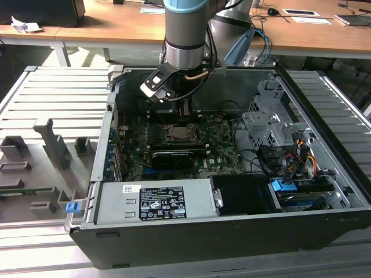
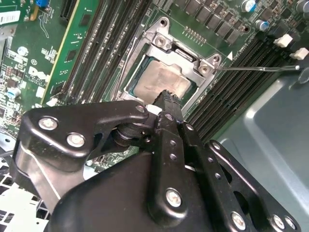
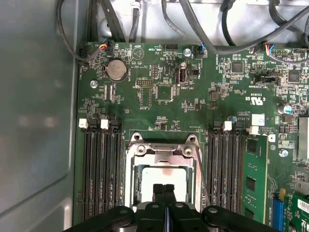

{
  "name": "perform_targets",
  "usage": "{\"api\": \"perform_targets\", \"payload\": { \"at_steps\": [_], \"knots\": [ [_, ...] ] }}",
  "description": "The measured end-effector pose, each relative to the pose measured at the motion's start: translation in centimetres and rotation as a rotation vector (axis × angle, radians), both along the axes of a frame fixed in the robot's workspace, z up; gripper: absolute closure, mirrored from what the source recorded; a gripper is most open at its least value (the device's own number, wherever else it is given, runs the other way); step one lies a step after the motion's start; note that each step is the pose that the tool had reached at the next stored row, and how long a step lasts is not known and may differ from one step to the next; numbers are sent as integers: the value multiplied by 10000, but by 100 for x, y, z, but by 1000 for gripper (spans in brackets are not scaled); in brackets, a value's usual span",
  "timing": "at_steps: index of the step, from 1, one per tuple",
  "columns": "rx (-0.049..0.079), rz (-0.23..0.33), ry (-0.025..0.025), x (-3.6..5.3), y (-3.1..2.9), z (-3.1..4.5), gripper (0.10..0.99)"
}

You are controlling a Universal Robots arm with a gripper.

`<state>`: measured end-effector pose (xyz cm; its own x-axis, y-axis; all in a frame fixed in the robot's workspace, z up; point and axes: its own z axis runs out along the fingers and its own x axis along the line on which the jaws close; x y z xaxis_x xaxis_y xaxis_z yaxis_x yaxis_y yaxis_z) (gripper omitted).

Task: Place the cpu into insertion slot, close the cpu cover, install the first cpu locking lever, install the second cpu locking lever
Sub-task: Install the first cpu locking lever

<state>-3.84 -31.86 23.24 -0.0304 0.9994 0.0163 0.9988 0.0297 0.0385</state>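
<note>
Tool (image 3: 163,188) closed, fingers pressed together, nothing held. Directly beneath its tips: cpu (image 3: 160,175) seated in insertion slot (image 3: 136,138), cpu cover (image 3: 164,153) lying around it. Second wrist view adds a thin lever (image 2: 256,68) jutting out beyond the tool.

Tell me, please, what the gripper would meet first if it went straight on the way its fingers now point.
Most likely the dull silver-grey square cpu, lying in the window of the thin silver metal cpu cover: the black gripper points at its top. Depth is unclear.
</note>
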Motion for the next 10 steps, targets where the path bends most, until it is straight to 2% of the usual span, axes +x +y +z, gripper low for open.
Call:
{"api": "perform_targets", "payload": {
  "at_steps": [7, 10],
  "knots": [
    [-14, 0, -1, -1, 0, 173, 980],
    [-15, 0, 0, -1, 0, 282, 980]
  ]
}}
